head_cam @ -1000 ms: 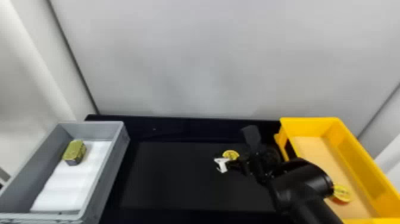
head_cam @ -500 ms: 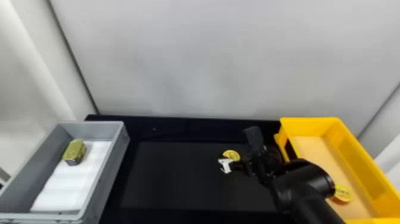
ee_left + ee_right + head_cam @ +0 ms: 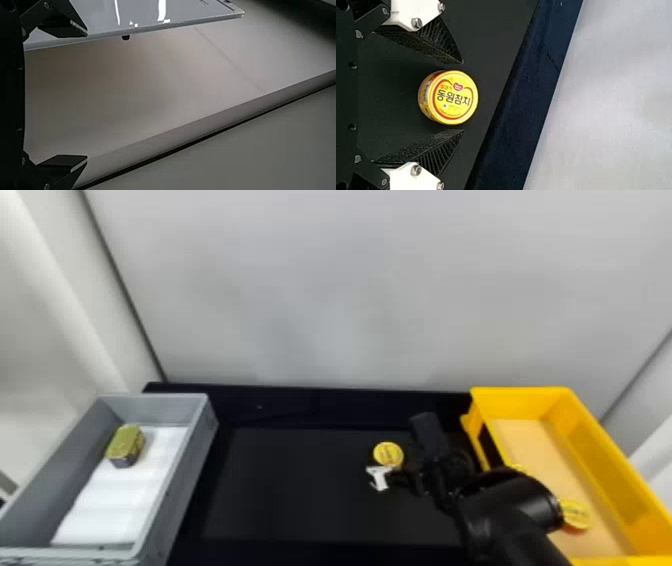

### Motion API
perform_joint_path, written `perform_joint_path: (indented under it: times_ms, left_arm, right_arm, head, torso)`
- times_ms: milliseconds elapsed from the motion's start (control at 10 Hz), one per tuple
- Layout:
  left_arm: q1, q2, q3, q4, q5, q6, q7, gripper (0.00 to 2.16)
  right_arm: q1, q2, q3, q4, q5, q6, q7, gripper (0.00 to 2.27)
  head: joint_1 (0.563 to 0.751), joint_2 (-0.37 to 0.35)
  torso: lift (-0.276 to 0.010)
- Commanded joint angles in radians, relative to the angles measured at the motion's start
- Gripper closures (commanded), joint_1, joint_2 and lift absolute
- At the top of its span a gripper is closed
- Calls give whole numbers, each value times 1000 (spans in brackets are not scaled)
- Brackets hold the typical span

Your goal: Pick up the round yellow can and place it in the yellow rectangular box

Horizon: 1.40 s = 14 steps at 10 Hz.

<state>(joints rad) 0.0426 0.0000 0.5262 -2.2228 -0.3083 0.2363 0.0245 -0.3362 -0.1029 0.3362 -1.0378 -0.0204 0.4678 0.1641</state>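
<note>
The round yellow can [image 3: 388, 454] sits lid up on a black work surface [image 3: 300, 490], outside the yellow rectangular box [image 3: 602, 440], as the robot's right gripper [image 3: 402, 476] straddles it. In the right wrist view, the two black fingers [image 3: 441, 144] stand well parted, one on either side of the can, with a slim gap at each side and nothing in their hold. The box, to the robot's right, has another yellow-lidded can [image 3: 576, 515] on its floor, beside the arm. At far left, a gray bin [image 3: 197, 450] holds a gold-topped rectangular tin [image 3: 125, 445] and white padding [image 3: 117, 500]. The left gripper [image 3: 87, 97], seen in the left wrist view, is spread wide with nothing between its fingers, near a glossy white panel [image 3: 138, 14].
</note>
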Motion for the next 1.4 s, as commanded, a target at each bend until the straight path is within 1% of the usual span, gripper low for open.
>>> perform_joint_path:
  times_ms: [0,300,500,700,900,1000,1300]
  left_arm:
    - [-1,-3,0,-1,0,0,0,156]
    - [0,-3,2,-1,0,0,0,156]
    - [2,-3,2,-1,0,0,0,156]
    - [2,-3,2,-1,0,0,0,156]
    - [2,-3,2,-1,0,0,0,156]
    - [2,-3,3,-1,0,2,0,156]
    - [3,-3,8,-1,2,2,0,156]
  right_arm:
    - [6,-1,1,-1,-1,2,0,245]
    - [8,-3,1,-7,-1,-1,-14,478]
    - [12,-3,0,-8,-9,-1,-23,530]
    - [22,-3,-3,-13,-39,-6,-38,656]
    - [29,-6,-2,-22,-41,-6,-43,722]
    - [32,-6,-3,-34,-43,-7,-44,721]
    - [54,-9,-5,-148,-43,2,-57,722]
  head:
    - [686,14]
    - [686,14]
    - [686,14]
    - [686,14]
    - [686,14]
    - [686,14]
    - [686,14]
  torso:
    - [-55]
    - [-55]
    - [-55]
    - [-55]
    - [-55]
    - [-55]
    - [-55]
